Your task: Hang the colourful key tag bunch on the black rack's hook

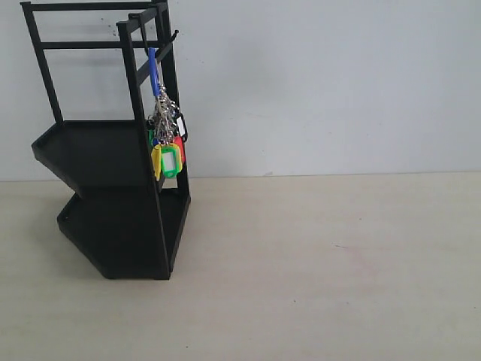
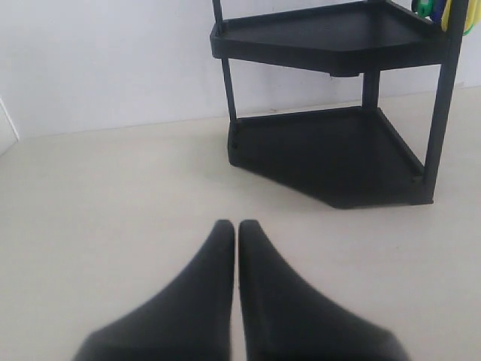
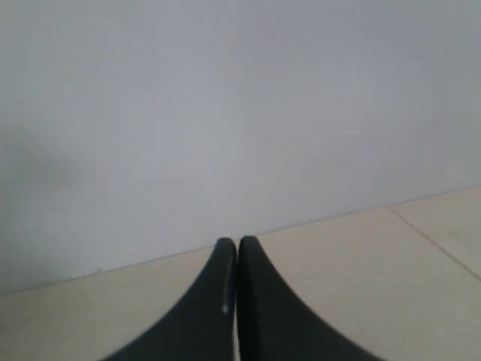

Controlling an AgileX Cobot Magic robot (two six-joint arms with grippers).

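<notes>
Blue strap [image 1: 154,75] over the hook [image 1: 150,48], the colourful key tag bunch [image 1: 167,150] hangs on the black rack [image 1: 113,188], left end effector [image 2: 237,226] and right end effector [image 3: 237,242] both closed empty, so hanging looks done, nothing further needed.

no readable text anywhere (the tags' white inserts look blank).

Beige tabletop [image 1: 338,286], pale wall [image 1: 323,83]

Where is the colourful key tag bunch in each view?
Exterior view: key tag bunch hangs from the black rack's upper frame, upper left.
Left wrist view: only a sliver beside a rack upright, at the picture's edge.
Right wrist view: not in it.
Shared landmark: the black rack.
</notes>
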